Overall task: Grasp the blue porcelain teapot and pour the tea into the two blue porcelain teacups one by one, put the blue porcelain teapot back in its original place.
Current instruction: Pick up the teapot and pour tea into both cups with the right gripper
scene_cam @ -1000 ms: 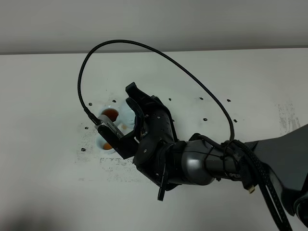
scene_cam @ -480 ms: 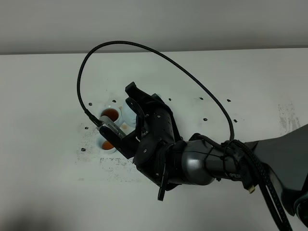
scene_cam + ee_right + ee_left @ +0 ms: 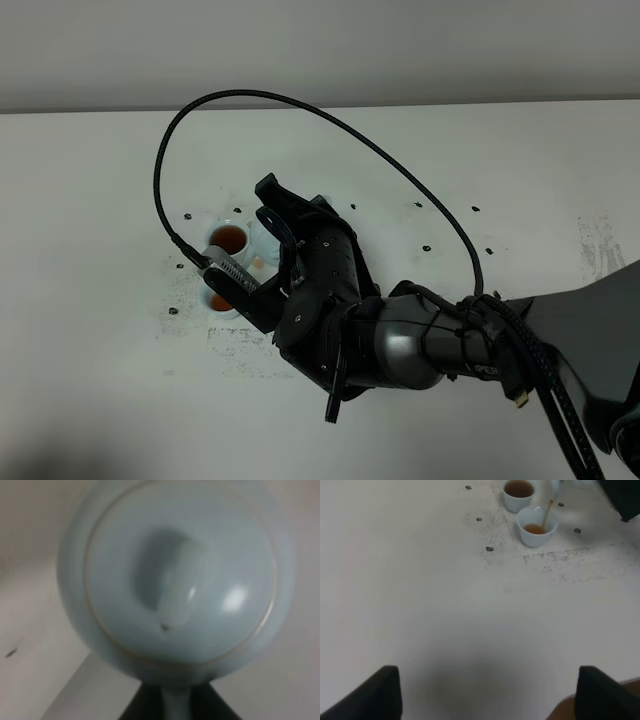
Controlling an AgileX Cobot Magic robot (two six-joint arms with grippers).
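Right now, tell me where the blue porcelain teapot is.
The blue porcelain teapot fills the right wrist view; in the high view it is left of centre, mostly hidden behind the right arm, just right of the two teacups.

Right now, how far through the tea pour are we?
Done: the rear teacup looks filled with tea. In hand: the right tool grips the teapot by its handle, and a thin stream runs into the front teacup, which is only partly full. Left: finish that cup, then set the teapot back in its place.
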